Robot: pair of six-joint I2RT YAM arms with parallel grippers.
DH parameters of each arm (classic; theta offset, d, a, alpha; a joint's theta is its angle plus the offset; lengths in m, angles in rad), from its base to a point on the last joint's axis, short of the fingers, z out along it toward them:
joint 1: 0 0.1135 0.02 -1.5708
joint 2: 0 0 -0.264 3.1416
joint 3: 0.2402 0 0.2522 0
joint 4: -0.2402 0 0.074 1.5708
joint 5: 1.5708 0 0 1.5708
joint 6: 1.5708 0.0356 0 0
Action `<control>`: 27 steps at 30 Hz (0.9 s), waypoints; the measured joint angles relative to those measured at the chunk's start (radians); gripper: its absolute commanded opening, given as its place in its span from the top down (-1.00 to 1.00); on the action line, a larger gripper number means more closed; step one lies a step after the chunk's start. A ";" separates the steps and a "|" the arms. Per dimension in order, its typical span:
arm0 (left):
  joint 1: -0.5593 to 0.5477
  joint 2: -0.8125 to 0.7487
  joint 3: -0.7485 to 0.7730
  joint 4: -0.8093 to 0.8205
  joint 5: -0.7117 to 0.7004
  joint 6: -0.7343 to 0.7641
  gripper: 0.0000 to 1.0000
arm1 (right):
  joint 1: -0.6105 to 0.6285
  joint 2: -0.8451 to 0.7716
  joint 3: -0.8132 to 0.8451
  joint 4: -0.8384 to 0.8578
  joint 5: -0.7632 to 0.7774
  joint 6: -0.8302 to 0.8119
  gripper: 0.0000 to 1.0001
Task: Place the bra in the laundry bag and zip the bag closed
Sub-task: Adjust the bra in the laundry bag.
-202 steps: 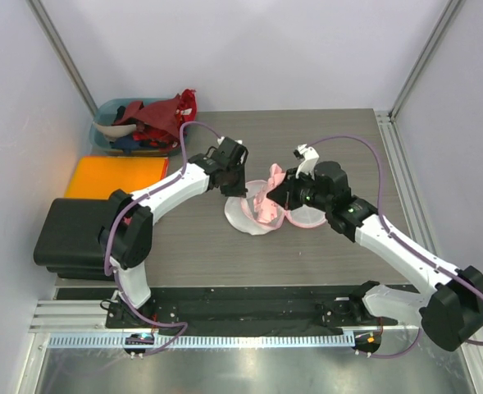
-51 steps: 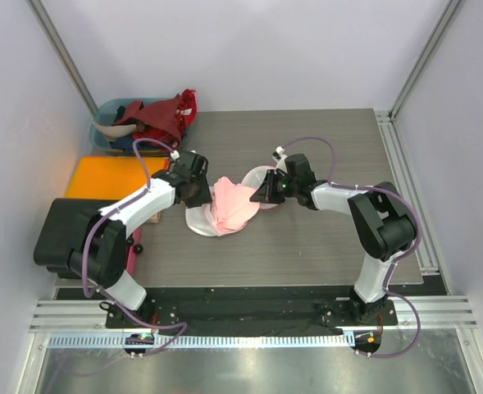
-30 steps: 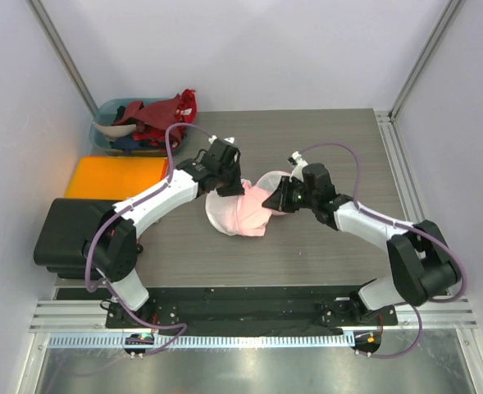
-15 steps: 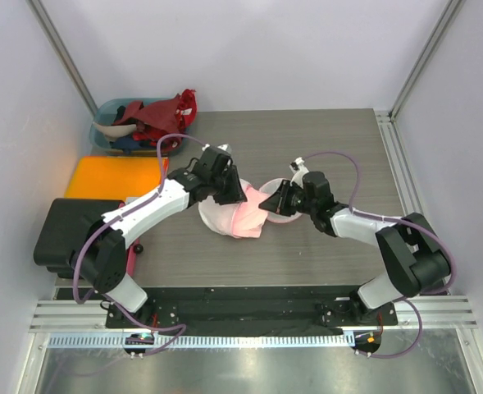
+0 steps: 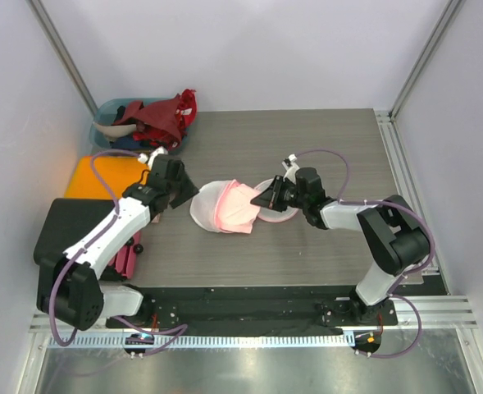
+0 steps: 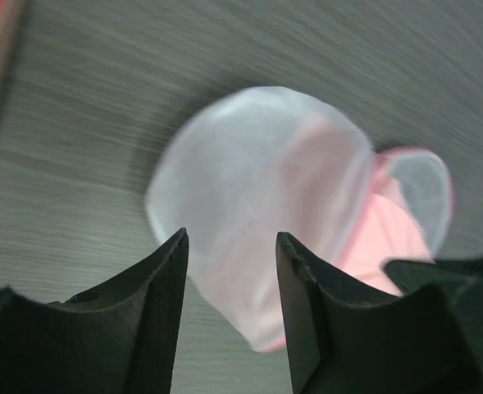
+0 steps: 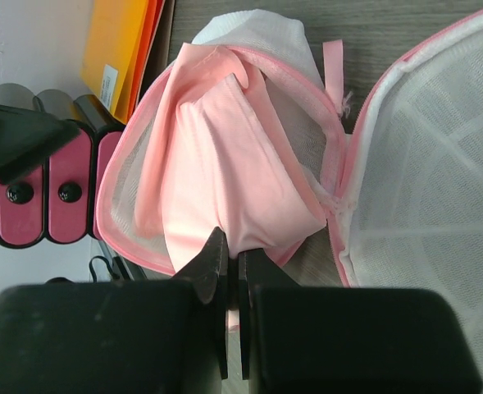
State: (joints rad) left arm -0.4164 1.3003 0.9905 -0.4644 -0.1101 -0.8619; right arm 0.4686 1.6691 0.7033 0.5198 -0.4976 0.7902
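The laundry bag [image 5: 207, 207] lies open in the middle of the table, white mesh with pink trim. Its flap [image 7: 438, 164] is spread toward the right arm. The pink bra [image 5: 235, 210] bulges out of the bag's mouth [image 7: 225, 156]. My right gripper [image 5: 264, 199] is low at the bag's right side, shut [image 7: 231, 248] on the bra's lower fold beside the pink rim. My left gripper [image 5: 181, 190] sits left of the bag, apart from it. Its jaws are open [image 6: 231, 238] with nothing between them, and the mesh bag [image 6: 257, 189] lies just beyond the fingertips.
A teal bin [image 5: 108, 131] of red and dark clothes stands at the back left. An orange folder [image 5: 114, 176] and a black box [image 5: 69, 234] lie along the left edge, with a pink-and-black object [image 5: 126, 256] under the left arm. Metal frame posts rise at both rear corners.
My left gripper has opened, let go of the bag and drawn back to the left. The bag and bra have settled lower, and the right gripper stays shut at the bag's right side.
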 measured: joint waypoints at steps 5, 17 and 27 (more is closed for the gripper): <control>0.050 0.054 -0.079 -0.010 -0.107 -0.081 0.29 | 0.001 0.024 0.032 0.002 -0.005 0.022 0.98; 0.050 0.350 0.045 -0.026 -0.256 -0.124 0.67 | 0.003 0.047 0.058 -0.029 -0.002 0.040 0.98; 0.048 0.563 0.200 -0.003 -0.212 -0.053 0.81 | 0.004 0.048 0.060 -0.036 -0.001 0.043 0.98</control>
State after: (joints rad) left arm -0.3679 1.8633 1.1904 -0.4675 -0.3225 -0.9146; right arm 0.4725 1.7172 0.7635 0.4835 -0.4988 0.8337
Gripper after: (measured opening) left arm 0.100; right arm 0.055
